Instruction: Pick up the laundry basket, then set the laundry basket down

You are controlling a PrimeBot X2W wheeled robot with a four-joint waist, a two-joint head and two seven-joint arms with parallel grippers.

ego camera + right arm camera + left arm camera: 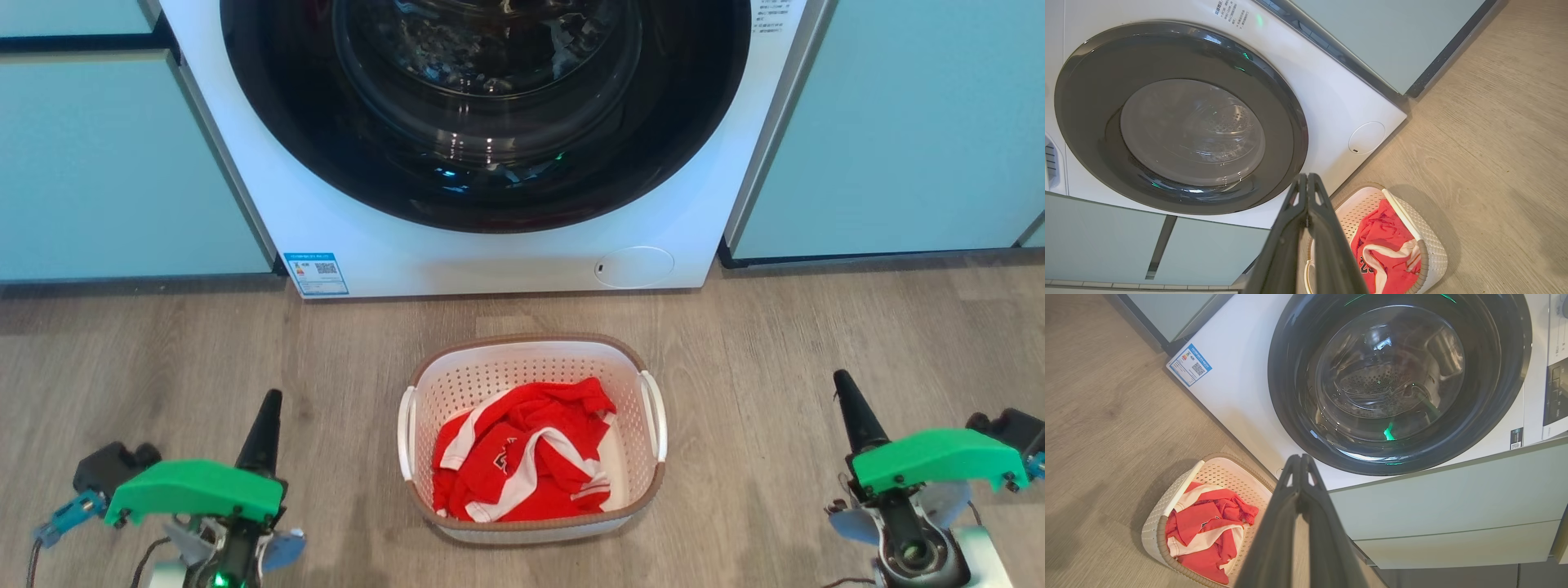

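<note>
The laundry basket (522, 365) is parked upright on the wood floor (775, 367), just in front of the washing machine (490, 261), with a red-and-white jersey (522, 457) bunched inside. The left gripper (269, 411) and right gripper (847, 394) are held well apart from it on either side, fingers (1284, 506) pressed together with nothing caught between them. So this could be read as a basket waiting to be lifted or one already set down.

What could go wrong if it's lifted from here: the white loop handles (653, 416) look thin and slick, so if it's hooked on one side alone it'd likely be tipped and the jersey dumped. The machine's front is close too — one forward swing and it gets bumped.

The pressed-together tips are settled by the wrist views, while in the head view each gripper is seen as a single dark spike. Both handles at once are given by the head view, and a control panel (1555, 392) is caught in the left wrist view.
</note>
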